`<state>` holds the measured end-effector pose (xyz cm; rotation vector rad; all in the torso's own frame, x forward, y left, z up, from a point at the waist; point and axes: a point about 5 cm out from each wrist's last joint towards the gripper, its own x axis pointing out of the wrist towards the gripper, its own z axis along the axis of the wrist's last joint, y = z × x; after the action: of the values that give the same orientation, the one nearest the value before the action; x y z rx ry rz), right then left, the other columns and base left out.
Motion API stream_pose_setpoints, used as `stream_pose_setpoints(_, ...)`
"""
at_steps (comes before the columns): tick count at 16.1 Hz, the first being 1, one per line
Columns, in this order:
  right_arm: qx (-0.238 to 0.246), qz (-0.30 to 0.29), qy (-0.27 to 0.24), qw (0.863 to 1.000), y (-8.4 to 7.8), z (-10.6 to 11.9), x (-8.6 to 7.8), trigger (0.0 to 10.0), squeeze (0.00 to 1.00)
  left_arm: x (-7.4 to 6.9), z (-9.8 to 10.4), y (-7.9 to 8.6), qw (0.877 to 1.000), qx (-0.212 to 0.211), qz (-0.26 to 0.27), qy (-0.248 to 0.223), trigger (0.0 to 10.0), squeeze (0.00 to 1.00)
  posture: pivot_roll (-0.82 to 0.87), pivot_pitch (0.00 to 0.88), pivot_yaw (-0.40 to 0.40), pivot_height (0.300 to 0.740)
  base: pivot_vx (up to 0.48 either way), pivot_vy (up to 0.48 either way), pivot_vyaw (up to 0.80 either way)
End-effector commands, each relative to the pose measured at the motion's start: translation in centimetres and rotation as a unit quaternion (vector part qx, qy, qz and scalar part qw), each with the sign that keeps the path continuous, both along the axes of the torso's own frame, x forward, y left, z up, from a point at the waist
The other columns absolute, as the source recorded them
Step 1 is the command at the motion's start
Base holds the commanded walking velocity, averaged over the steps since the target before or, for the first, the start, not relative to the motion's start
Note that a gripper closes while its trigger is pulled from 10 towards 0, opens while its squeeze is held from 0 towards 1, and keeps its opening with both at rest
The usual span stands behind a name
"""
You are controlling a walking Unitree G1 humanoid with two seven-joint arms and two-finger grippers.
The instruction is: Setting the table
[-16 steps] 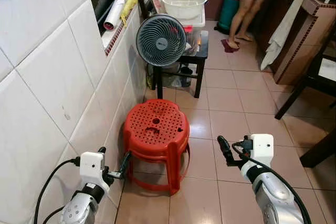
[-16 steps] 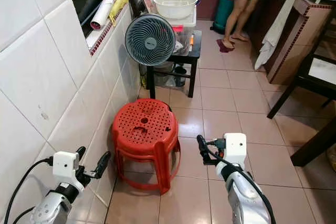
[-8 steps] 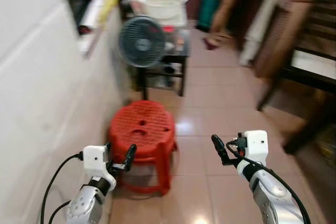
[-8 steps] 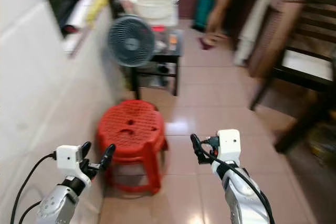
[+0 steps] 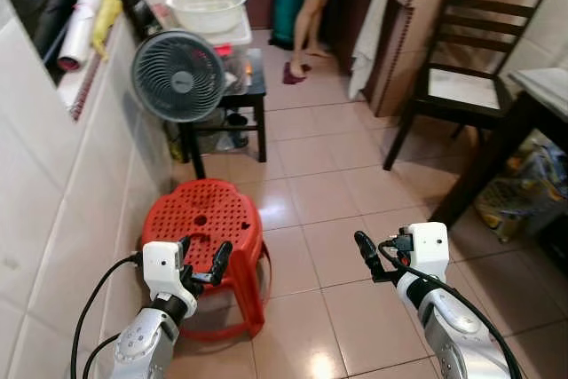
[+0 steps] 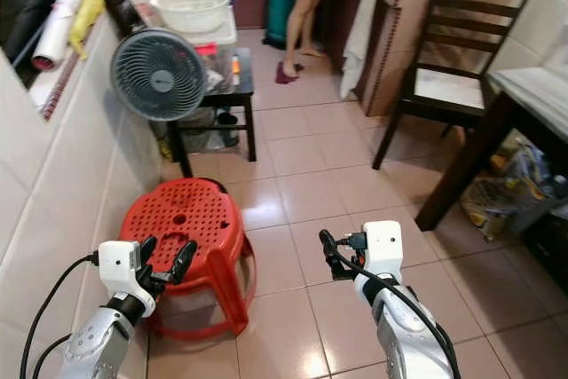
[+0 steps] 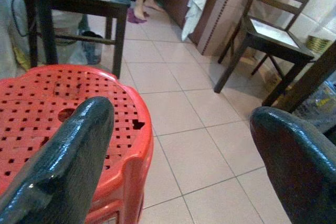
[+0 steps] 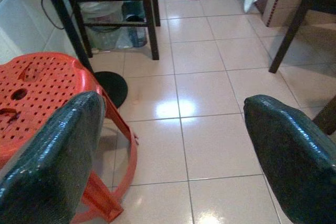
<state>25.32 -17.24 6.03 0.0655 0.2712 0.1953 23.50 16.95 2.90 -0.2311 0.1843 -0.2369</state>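
Both end effectors, left (image 5: pixel 202 263) and right (image 5: pixel 373 259), were carried wide open and empty, likely transit posture; red stool (image 5: pixel 206 219) at 10 o'clock, dining surface (image 5: pixel 540 88) at 2.

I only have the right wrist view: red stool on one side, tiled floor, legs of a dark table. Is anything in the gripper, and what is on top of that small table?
Observer: Nothing is held; the right gripper is open above bare floor tiles.
Operator: And the table top?
Observer: A white basin sits on a plastic box on the small black table, with a grey fan in front of it.
Operator: Where is the left arm?
Observer: The left gripper is open too, held over the red stool.
Operator: Any dining furniture nearby?
Observer: A dark wooden chair stands ahead on the robot's right.
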Motion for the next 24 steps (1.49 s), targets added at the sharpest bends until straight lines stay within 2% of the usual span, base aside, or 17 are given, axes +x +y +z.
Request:
stream_pose_setpoints(1,0.001,0.002,-0.012,1.0,0.3,0.7,0.1,10.0,0.0,0.2,0.0,0.0,1.0,0.001,-0.003,-0.003,10.0,0.0,-0.15,0.0,0.004,0.74,0.0,0.0,-0.77)
stream_pose_setpoints(7,0.002,0.005,-0.016,1.0,0.5,1.0,0.1,10.0,0.0,0.4,1.4,-0.9,1.0,-0.007,-0.018,-0.017,10.0,0.0,-0.17,0.0,-0.001,0.74,0.177,0.0,-0.77)
stream_pose_setpoints(12,-0.001,0.01,-0.015,1.0,0.5,1.0,0.1,10.0,0.0,0.2,1.8,-1.6,0.999,-0.009,-0.027,-0.015,10.0,0.0,-0.17,0.0,-0.005,0.74,0.3,0.0,-0.76)
stream_pose_setpoints(17,0.001,0.011,-0.02,1.0,0.7,1.1,0.3,10.0,0.0,0.1,1.7,-1.6,1.0,-0.01,-0.022,-0.003,10.0,0.0,-0.17,0.0,-0.004,0.74,0.224,0.0,-0.76)
stream_pose_setpoints(18,-0.001,0.016,-0.023,1.0,0.8,1.2,0.3,10.0,0.0,0.0,1.7,-1.6,1.0,-0.011,-0.019,0.0,10.0,0.0,-0.17,0.0,-0.004,0.74,0.0,0.0,0.0)
stream_pose_setpoints(20,0.016,0.013,-0.018,1.0,1.1,1.2,0.3,10.0,0.0,0.2,1.1,-0.8,1.0,0.014,0.015,0.024,10.0,0.0,-0.16,0.0,-0.004,0.74,0.0,0.0,0.0)
stream_pose_setpoints(22,0.004,-0.003,-0.003,1.0,0.8,0.9,0.5,10.0,0.0,0.3,1.3,-0.6,0.999,0.02,0.017,0.021,10.0,0.0,-0.16,0.0,-0.004,0.74,0.0,0.0,0.0)
stream_pose_setpoints(24,0.002,0.006,0.001,1.0,1.1,0.8,0.5,10.0,0.0,0.6,1.6,-0.6,0.999,0.027,0.012,0.015,10.0,0.0,-0.16,0.0,-0.004,0.74,0.0,0.0,0.0)
